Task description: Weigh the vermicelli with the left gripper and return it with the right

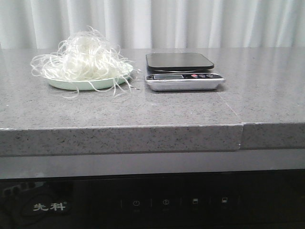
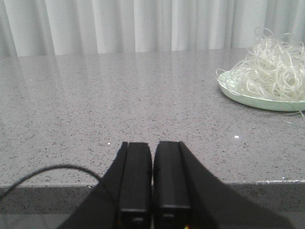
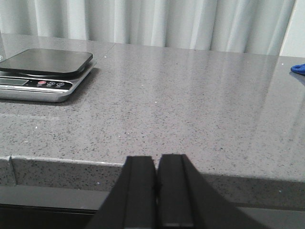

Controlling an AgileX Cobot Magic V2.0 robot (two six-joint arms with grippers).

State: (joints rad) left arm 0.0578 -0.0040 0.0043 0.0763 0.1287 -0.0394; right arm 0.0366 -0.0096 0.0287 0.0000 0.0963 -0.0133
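Right gripper [image 3: 156,191] closed — scale [image 3: 43,74] on grey counter [image 3: 190,109].

Kitchen-style test station, as seen from my mount. Worktop [image 1: 143,109]: grey speckled stone, polished, with a seam at about 4 o'clock. Kitchen scale [image 1: 183,71]: dark platform, steel body, small display and buttons, at 1 o'clock. Pale green plate [image 1: 71,84] heaped with vermicelli [image 1: 81,59], at 11 o'clock. Backdrop: pleated white curtain [image 1: 157,21] along 12 o'clock. Below the worktop edge, at 6 o'clock: black appliance panel [image 1: 167,202] with touch icons and a printed logo.
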